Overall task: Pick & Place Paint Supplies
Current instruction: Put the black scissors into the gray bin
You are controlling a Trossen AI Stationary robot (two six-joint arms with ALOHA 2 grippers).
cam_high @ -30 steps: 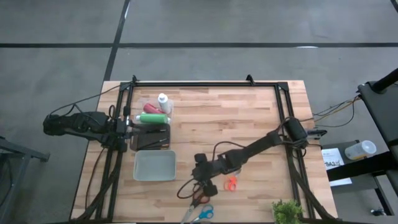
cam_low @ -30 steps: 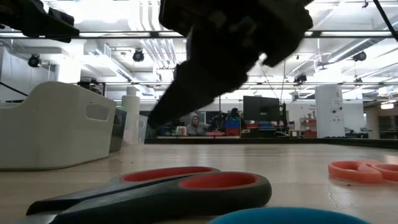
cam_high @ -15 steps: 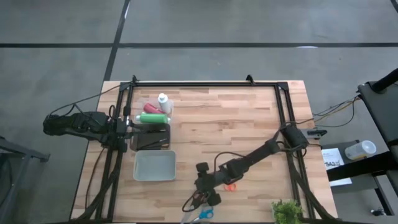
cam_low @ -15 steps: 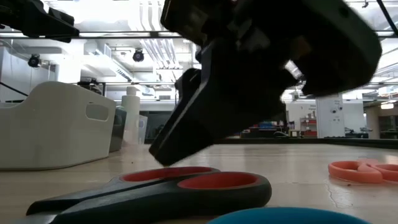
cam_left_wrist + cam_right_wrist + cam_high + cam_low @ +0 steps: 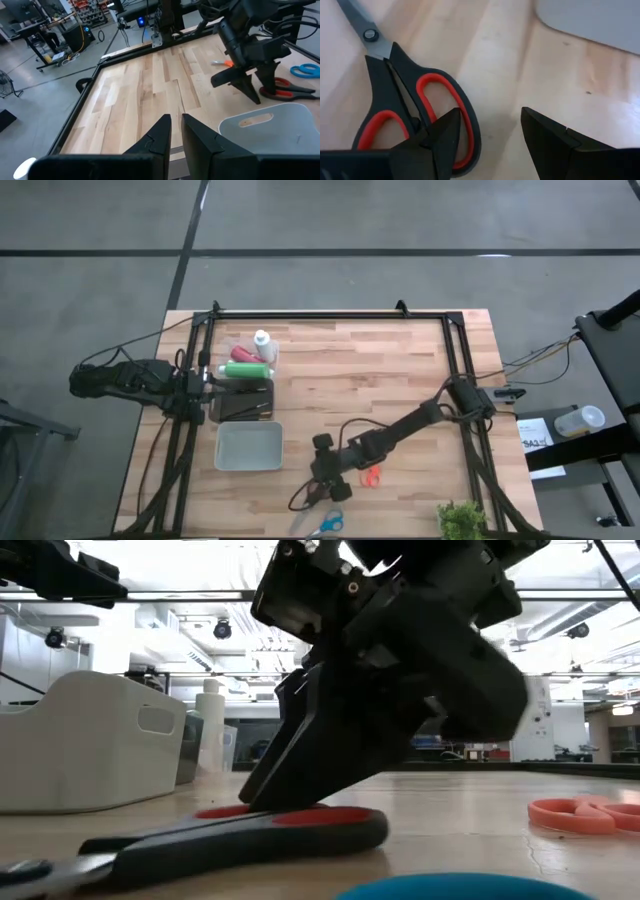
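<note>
Down at the table's near edge, the right gripper (image 5: 487, 132) hangs with its fingers spread apart over the red-and-black scissors (image 5: 412, 105), one fingertip at the handle loop, nothing clamped between them. In the low view the scissors lie flat on the wood under the gripper's dark bulk, with an orange pair of scissors (image 5: 585, 813) well apart at the side and a blue handle (image 5: 460, 888) at the picture's bottom edge. Just beside the right gripper sits the empty white bin (image 5: 249, 446). Beyond it, a dark tray (image 5: 242, 402) holds thin brushes, and the green bottle (image 5: 244, 370), red bottle (image 5: 240, 353) and white bottle (image 5: 263, 344) cluster at its far side. The left gripper (image 5: 172, 131) waits at the table's left edge near the tray, fingers nearly together, holding nothing. The table (image 5: 370, 370) is pale butcher-block planks in a black frame, on a grey concrete floor. A green plant (image 5: 461, 520) stands at the near right corner. Behind lies a bright workshop hall with ceiling lights.
</note>
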